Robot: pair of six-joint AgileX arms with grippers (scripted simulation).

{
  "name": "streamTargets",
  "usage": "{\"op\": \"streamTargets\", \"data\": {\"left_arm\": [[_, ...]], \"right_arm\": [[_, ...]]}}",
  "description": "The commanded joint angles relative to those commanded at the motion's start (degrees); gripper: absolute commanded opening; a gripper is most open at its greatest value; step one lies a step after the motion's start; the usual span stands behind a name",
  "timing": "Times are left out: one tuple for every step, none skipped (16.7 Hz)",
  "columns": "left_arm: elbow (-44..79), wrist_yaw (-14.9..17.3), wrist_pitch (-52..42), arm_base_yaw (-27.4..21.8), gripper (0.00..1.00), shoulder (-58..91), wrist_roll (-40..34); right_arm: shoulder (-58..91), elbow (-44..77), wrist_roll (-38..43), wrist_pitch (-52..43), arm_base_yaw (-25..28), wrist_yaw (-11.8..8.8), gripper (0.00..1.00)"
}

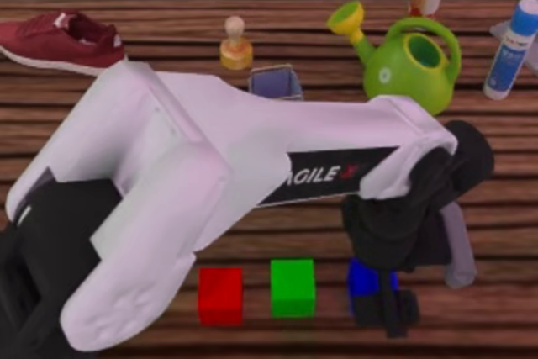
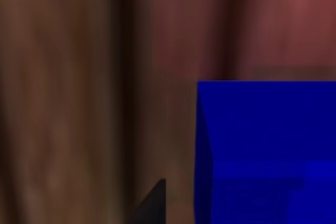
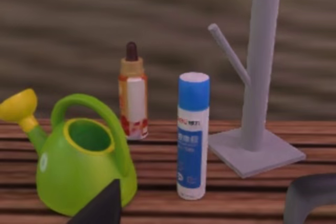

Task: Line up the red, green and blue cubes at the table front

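Cubes: at the counter [image 1: 277, 124] front, toward six o'clock in the top view, we see the red cube [image 1: 220, 295], the green cube [image 1: 292, 287] and the blue cube [image 1: 366, 278] in one row, each apart from the next.
Left gripper: our left gripper [image 1: 385, 307] hangs right over the blue cube, its dark fingers at the cube's six o'clock edge.
Left fingers: we cannot tell how far open they are, nor whether they touch the cube; the wrist housing covers them from above.
Left wrist view: only this view shows the blue cube [image 2: 265, 150] close up, sitting on the planks, with one dark fingertip [image 2: 152, 205] apart from the cube's face.
Right gripper: cut out of the top view; in the right wrist view only a dark tip [image 3: 102, 205] and a grey curved piece [image 3: 310, 198] show, so we cannot tell its state.
Right wrist view: it shows a grey stand [image 3: 257, 103] with a side peg, plus the green watering can [image 3: 79, 156], a dropper bottle [image 3: 133, 95] and a blue-capped glue stick [image 3: 192, 135].
Top view only: a dark red shoe [image 1: 63, 39] at ten o'clock, a small wooden peg figure [image 1: 236, 44] and the lilac cup [image 1: 276, 81], partly covered by our left arm.
Hidden: the arm's white body hides much of the counter's middle.
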Motion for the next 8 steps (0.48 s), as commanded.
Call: {"op": "streamTargets", "data": {"left_arm": [[0.0, 0.0, 0.0, 0.0, 1.0, 0.0, 0.0], [0.0, 0.0, 0.0, 0.0, 1.0, 0.0, 0.0], [0.0, 0.0, 0.0, 0.0, 1.0, 0.0, 0.0], [0.0, 0.0, 0.0, 0.0, 1.0, 0.0, 0.0], [0.0, 0.0, 0.0, 0.0, 1.0, 0.0, 0.0], [0.0, 0.0, 0.0, 0.0, 1.0, 0.0, 0.0], [0.0, 0.0, 0.0, 0.0, 1.0, 0.0, 0.0], [0.0, 0.0, 0.0, 0.0, 1.0, 0.0, 0.0]], "right_arm": [[0.0, 0.0, 0.0, 0.0, 0.0, 0.0, 1.0], [0.0, 0.0, 0.0, 0.0, 0.0, 0.0, 1.0], [0.0, 0.0, 0.0, 0.0, 0.0, 0.0, 1.0], [0.0, 0.0, 0.0, 0.0, 0.0, 0.0, 1.0], [0.0, 0.0, 0.0, 0.0, 0.0, 0.0, 1.0], [0.0, 0.0, 0.0, 0.0, 0.0, 0.0, 1.0], [0.0, 0.0, 0.0, 0.0, 0.0, 0.0, 1.0], [0.0, 0.0, 0.0, 0.0, 0.0, 0.0, 1.0]]}}
